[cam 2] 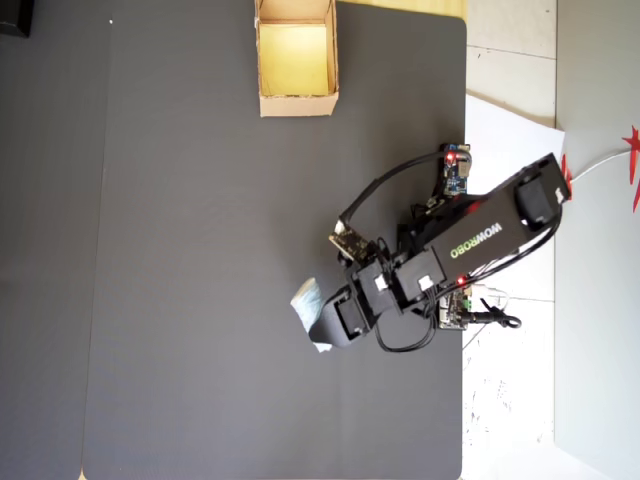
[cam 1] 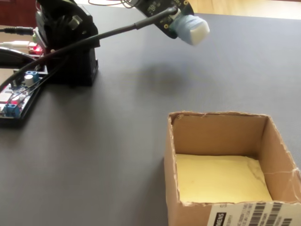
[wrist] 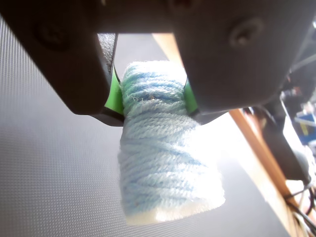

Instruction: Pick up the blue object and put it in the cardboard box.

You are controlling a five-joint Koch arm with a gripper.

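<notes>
Jaws clamp blue object | cardboard box front edge cropped

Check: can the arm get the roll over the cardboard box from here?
Probably yes. The gripper holds the blue roll clear of the mat, the cardboard box is open-topped, and nothing lies between them.

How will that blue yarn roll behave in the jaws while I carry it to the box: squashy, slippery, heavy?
The blue yarn roll looks wound and soft, so it probably squashes a little where the green-padded jaws pinch it. Its fuzzy strands should grip rather than slide. It hangs clear of the mat, held only near one end, which suggests it is light. Set down on its side, it might roll.
</notes>
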